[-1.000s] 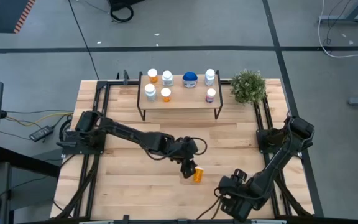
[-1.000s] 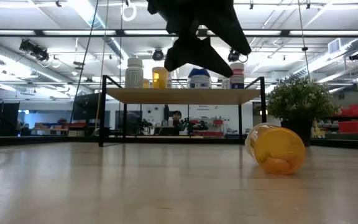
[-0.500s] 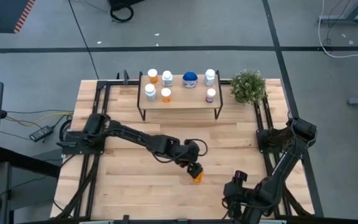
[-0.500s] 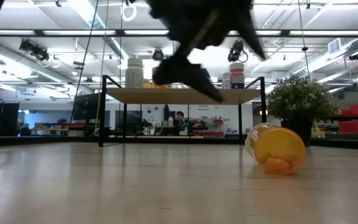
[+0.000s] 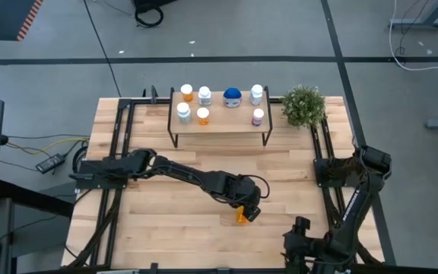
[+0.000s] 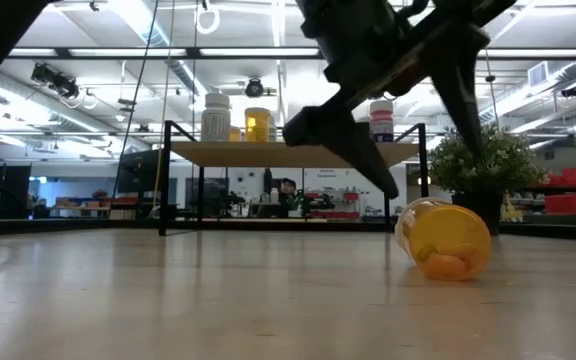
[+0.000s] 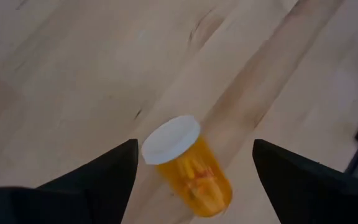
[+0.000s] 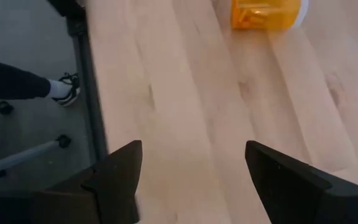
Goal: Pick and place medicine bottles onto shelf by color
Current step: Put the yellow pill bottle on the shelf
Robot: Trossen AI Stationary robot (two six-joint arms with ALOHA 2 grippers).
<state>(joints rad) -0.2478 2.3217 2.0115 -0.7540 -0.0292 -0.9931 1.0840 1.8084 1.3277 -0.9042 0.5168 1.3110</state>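
Observation:
An orange medicine bottle (image 5: 240,216) with a white cap (image 7: 170,139) lies on its side on the table, in the near middle. My left gripper (image 5: 247,208) hovers just above it, open, one finger on either side of it (image 7: 194,149), touching nothing. In the low view its dark fingers (image 6: 353,150) stand above the bottle (image 6: 444,238). My right gripper (image 8: 194,155) is open and waits near the table's near right edge (image 5: 303,234), facing the bottle (image 8: 263,12). The shelf (image 5: 219,122) stands at the far middle with several bottles on top.
A potted plant (image 5: 304,105) stands right of the shelf at the far edge. Black frame rails (image 5: 120,152) run along both table sides. A person's shoe and leg (image 8: 48,87) show on the floor beyond the table's edge. Bare wood lies between the shelf and the fallen bottle.
My left gripper has moved toward the table's right and a little nearer, coming over the lying orange bottle, and has turned about. My right gripper has drawn back toward the near edge. The bottle has stayed where it was.

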